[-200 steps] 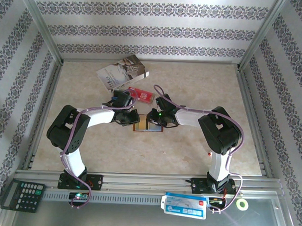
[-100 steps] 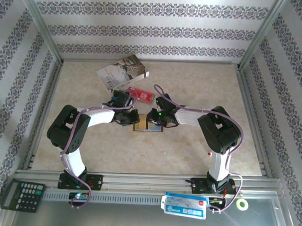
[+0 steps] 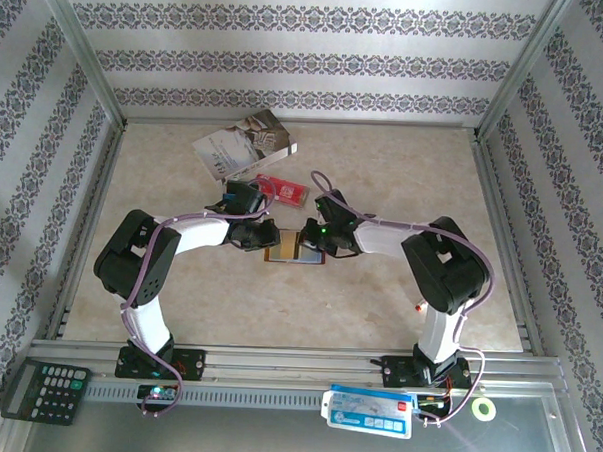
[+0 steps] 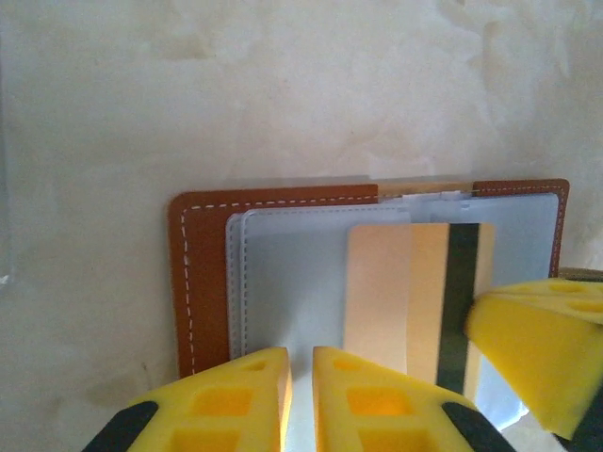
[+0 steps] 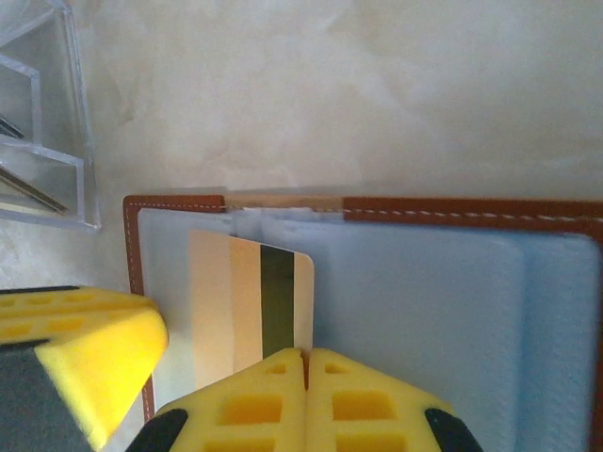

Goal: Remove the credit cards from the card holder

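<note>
Card holder (image 3: 294, 248) lay open mid-worktop (image 3: 378, 309), tan card (image 5: 250, 301) on top. Right claw (image 5: 303, 356) at its 3 o'clock had since shut fully; left claw (image 4: 301, 356) at 9 o'clock stood barely parted.

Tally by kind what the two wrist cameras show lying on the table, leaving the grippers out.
card holder: 1
credit card: 1
clear plastic box: 1
Total: 3

Nothing is legible; markings on the booklet (image 3: 243, 143), calculator (image 3: 42, 390) and blue-white packet (image 3: 369, 411) are too small.
</note>
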Controlling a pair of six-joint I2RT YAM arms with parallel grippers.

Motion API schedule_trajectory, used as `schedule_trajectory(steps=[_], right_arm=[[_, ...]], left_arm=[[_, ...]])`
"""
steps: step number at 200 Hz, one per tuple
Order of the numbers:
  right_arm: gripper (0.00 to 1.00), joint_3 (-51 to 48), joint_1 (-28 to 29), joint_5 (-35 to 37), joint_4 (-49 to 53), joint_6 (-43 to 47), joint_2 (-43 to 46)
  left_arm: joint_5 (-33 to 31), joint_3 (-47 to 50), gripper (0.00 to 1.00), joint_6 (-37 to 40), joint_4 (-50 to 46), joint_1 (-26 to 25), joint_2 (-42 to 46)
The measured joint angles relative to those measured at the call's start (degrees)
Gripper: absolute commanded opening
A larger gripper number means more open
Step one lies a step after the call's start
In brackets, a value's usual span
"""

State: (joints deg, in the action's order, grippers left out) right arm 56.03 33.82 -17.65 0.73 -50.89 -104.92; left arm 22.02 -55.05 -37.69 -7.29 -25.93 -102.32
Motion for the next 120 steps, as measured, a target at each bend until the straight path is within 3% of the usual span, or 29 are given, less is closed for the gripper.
schedule_trajectory(steps=[65, 120], right_arm=[[0.0, -9.2, -2.2, 2.8, -6.5, -0.2, 8.5], [0.0, -12.6, -3.8, 0.0, -16.2, 1.3, 15.4]], left_arm=[[0.5, 0.3, 0.31, -0.3, -0.1, 0.3, 1.8], [9.4, 4.9, 0.5, -7.0, 7.9, 5.8, 10.9]])
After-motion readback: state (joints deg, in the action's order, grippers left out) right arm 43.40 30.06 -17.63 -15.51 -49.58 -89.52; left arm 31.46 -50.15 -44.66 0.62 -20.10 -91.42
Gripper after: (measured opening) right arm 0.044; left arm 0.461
